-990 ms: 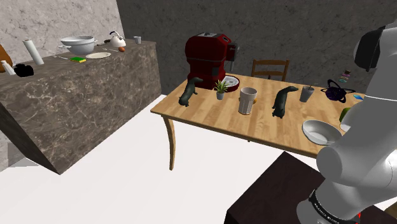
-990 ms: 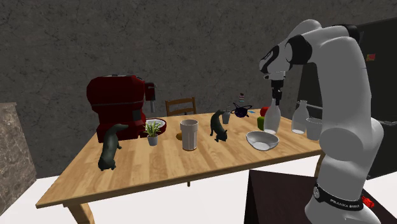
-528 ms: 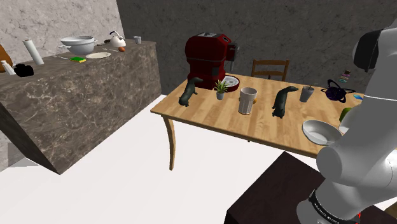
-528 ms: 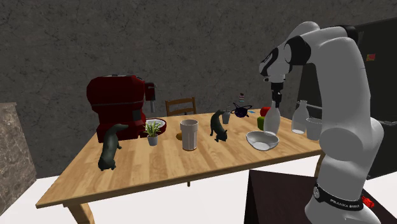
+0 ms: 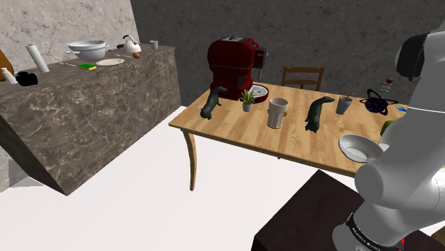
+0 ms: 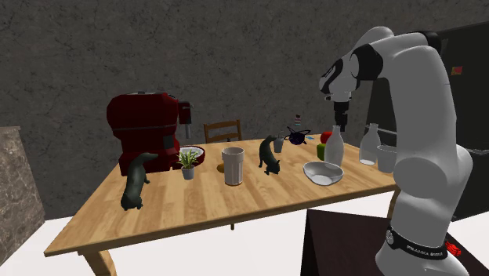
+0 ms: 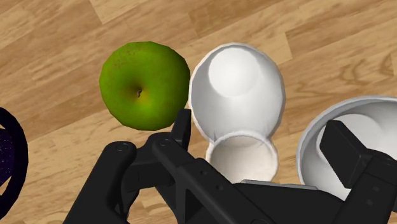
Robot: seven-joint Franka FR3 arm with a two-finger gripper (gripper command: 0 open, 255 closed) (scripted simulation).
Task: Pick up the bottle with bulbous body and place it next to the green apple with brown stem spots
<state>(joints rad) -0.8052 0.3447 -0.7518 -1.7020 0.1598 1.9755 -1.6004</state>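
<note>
The gripper is open, with its two black fingers spread wide and nothing clasped between them. In the wrist view the white bottle sits right below the gap, seen from the top down, with its round mouth closest to the camera and the fat body flaring out under it. Neither finger looks to be pressing on it.

In the second exterior view the gripper hangs just above the bottle's neck, and the bottle stands upright on the wooden table.

The green apple is just beside the bottle, pretty much touching its body, and has small brownish specks around the stem dip. On the bottle's other side there's a white bowl, also close. A dark purple thing sits on the apple's far side from the bottle.

Farther out in the second exterior view, a second pale bottle and a glass stand to the right, and a red coffee machine is at the far left end of the table.
</note>
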